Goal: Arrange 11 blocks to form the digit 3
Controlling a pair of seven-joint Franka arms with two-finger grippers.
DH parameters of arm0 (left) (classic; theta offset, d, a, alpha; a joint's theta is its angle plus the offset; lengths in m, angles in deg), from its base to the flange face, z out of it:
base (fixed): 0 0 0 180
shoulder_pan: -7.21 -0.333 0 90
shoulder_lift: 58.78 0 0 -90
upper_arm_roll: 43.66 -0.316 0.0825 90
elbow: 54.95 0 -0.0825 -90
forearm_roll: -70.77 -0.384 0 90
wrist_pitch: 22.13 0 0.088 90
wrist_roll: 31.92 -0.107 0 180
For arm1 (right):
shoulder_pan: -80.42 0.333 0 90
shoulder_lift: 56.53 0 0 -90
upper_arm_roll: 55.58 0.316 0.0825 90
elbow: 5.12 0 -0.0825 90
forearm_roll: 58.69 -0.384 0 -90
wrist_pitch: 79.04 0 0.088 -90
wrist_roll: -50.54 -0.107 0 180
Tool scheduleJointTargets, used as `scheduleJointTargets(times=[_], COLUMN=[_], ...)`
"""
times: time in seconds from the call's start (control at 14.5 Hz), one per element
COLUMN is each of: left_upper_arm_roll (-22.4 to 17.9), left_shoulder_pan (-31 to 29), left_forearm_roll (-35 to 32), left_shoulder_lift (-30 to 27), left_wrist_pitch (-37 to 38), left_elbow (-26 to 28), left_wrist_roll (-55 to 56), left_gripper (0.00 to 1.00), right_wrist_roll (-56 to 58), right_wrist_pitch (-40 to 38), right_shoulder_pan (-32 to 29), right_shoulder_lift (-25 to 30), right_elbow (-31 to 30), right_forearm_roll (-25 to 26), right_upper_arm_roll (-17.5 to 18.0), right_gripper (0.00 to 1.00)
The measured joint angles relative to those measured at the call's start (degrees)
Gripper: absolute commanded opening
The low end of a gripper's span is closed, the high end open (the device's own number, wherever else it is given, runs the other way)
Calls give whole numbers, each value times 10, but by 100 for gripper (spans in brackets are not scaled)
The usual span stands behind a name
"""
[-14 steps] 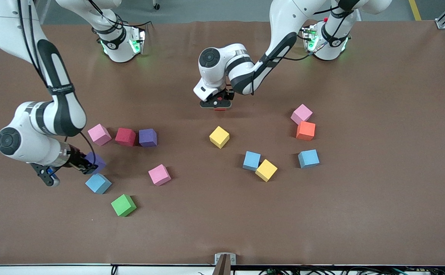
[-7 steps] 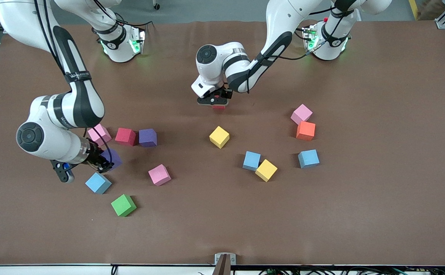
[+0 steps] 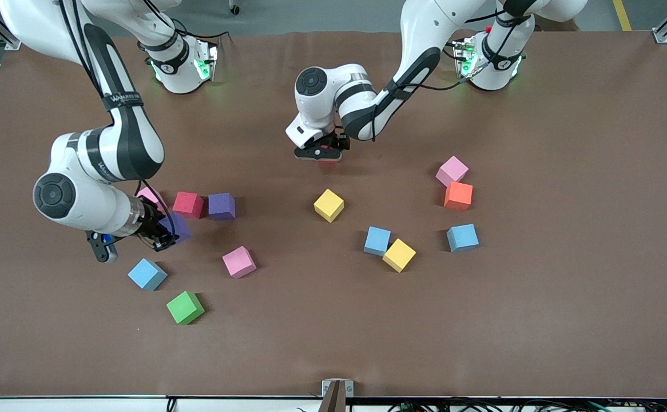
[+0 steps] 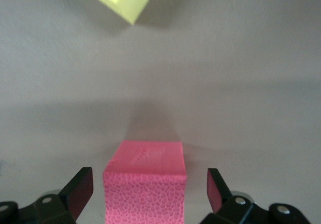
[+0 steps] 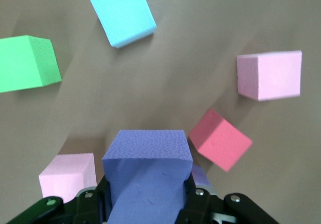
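My left gripper stands open around a red block that rests on the table; in the left wrist view there is a gap between this red block and each side of the gripper. My right gripper is shut on a purple block, held high beside a row of pink, red and purple blocks. The right wrist view shows that purple block filling the gripper. No digit 3 shows.
Loose cubes lie about: pink, light blue, green, yellow, light blue touching yellow, light blue, orange and pink. The right arm's elbow hangs over the pink end of the row.
The left gripper opened and let go of the red block on the table. The right gripper carried the purple block away from the light blue cube toward the pink-red-purple row.
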Motion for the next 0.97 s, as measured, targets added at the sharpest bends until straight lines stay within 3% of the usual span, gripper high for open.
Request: scheduleJointTargets(times=[0.41, 0.69, 0.97], left_upper_arm_roll=[-5, -12, -16], left_shoulder_pan=[-88, -97, -94], left_forearm_roll=[5, 36, 39], left_shoulder_lift=[-8, 12, 48], left_wrist_pitch=[0, 0, 0], left_elbow=[-38, -81, -112], left_wrist_roll=[6, 150, 313], left_gripper=[100, 100, 100], right_wrist_roll=[-108, -201, -331], right_wrist_pitch=[6, 79, 100], right_shoulder_pan=[54, 87, 150], right_shoulder_lift=[95, 132, 147], right_elbow=[-81, -167, -222], right_forearm_roll=[-26, -28, -28], right_upper_arm_roll=[1, 1, 3], right_gripper=[0, 0, 0])
